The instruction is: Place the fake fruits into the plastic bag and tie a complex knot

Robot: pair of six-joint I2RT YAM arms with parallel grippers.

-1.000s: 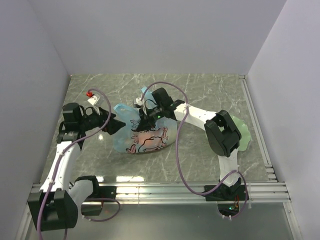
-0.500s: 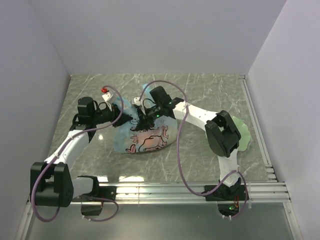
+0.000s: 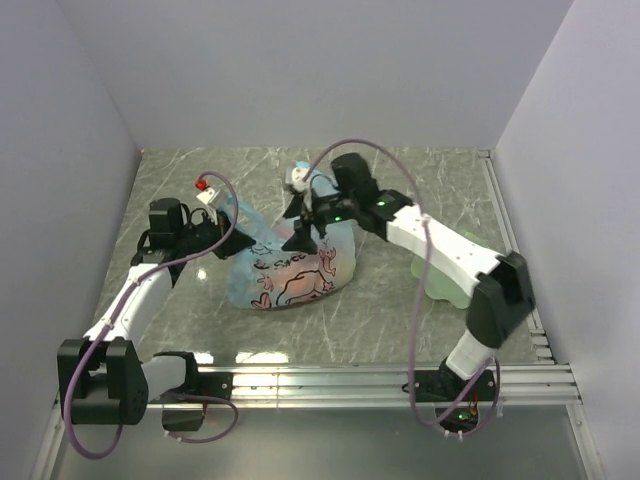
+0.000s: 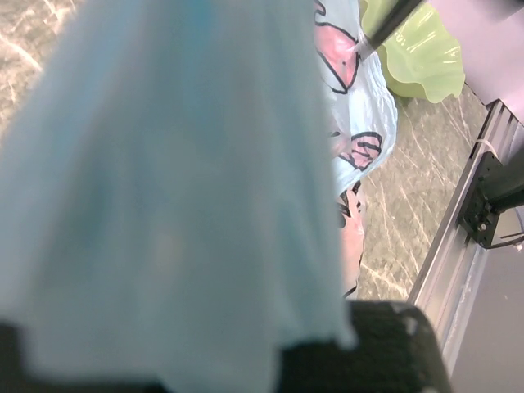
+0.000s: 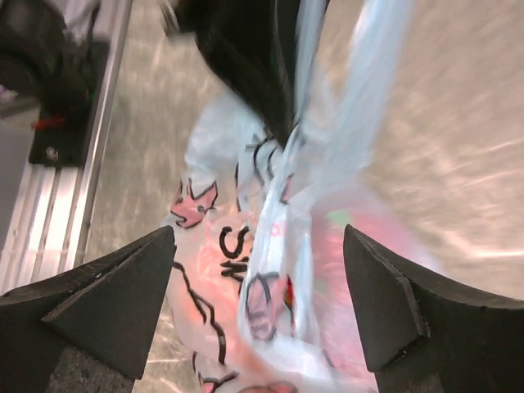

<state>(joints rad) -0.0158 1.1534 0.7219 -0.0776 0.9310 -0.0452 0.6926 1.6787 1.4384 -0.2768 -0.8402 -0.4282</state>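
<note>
The light-blue plastic bag (image 3: pixel 290 272) with its cartoon print lies bulging mid-table. Pink-red fake fruits (image 5: pixel 372 246) glow through its skin. My left gripper (image 3: pixel 224 234) is shut on a blue strip of the bag at its left side; that plastic (image 4: pixel 172 188) fills the left wrist view, with two dark fingers (image 4: pixel 385 348) below it. My right gripper (image 3: pixel 301 226) hovers open over the bag's top, its fingers (image 5: pixel 123 299) wide apart either side of the plastic bag (image 5: pixel 278 270) and touching nothing. A bunched tail (image 3: pixel 300 177) sticks up behind; whether that is the knot I cannot tell.
A pale green wavy plate (image 3: pixel 442 285) lies at the right, partly under my right arm, and also shows as the plate (image 4: pixel 413 49) in the left wrist view. White walls close in the back and sides. An aluminium rail (image 3: pixel 330 380) runs along the near edge.
My left gripper moved in and shut on the bag's strip. My right gripper let go of the bag, opened wide and lifted back; its arm stretched out over the plate.
</note>
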